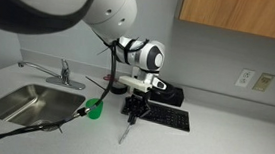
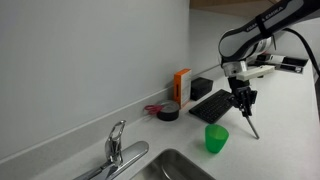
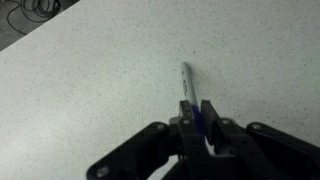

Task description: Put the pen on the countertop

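Note:
The thin blue-and-white pen (image 3: 188,86) is pinched between my gripper's fingers (image 3: 197,117), which are shut on its blue end. It hangs slanted below the gripper in both exterior views (image 1: 126,131) (image 2: 248,124), its tip close to or touching the light grey-white countertop (image 1: 212,144) (image 2: 285,120) (image 3: 90,70). The gripper (image 1: 135,109) (image 2: 241,101) hovers just in front of the black keyboard (image 1: 164,117) (image 2: 213,106).
A green cup (image 1: 94,108) (image 2: 216,138) stands near the steel sink (image 1: 30,100) with its faucet (image 2: 116,150). An orange box (image 2: 181,85), a black box (image 2: 201,87) and a tape roll (image 2: 168,110) line the wall. A cable (image 1: 32,130) crosses the counter.

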Robot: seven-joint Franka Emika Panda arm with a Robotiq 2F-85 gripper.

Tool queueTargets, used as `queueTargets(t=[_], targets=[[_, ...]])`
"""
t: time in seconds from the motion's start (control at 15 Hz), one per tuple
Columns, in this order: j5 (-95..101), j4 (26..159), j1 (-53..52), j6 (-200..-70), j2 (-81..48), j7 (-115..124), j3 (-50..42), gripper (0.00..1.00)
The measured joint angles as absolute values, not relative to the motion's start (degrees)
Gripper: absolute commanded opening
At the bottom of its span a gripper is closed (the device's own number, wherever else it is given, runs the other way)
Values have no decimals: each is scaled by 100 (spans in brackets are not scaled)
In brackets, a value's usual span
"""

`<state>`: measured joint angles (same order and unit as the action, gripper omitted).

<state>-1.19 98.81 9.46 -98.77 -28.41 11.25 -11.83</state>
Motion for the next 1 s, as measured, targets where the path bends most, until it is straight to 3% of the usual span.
queueTargets(t=[0.27, 0.33, 0.47, 0.93, 1.0], targets=[[-34, 9300, 943, -9444, -3291, 1149, -1152, 4], [-28, 9186, 943, -9386, -3379, 1149, -1139, 40], [-27, 8999, 942, -9275, -3517, 1145, -1114, 48], [-46, 8598, 943, -9136, -3673, 963, -1039, 99], [-49, 8553, 943, -9136, -3673, 951, -1030, 100]])
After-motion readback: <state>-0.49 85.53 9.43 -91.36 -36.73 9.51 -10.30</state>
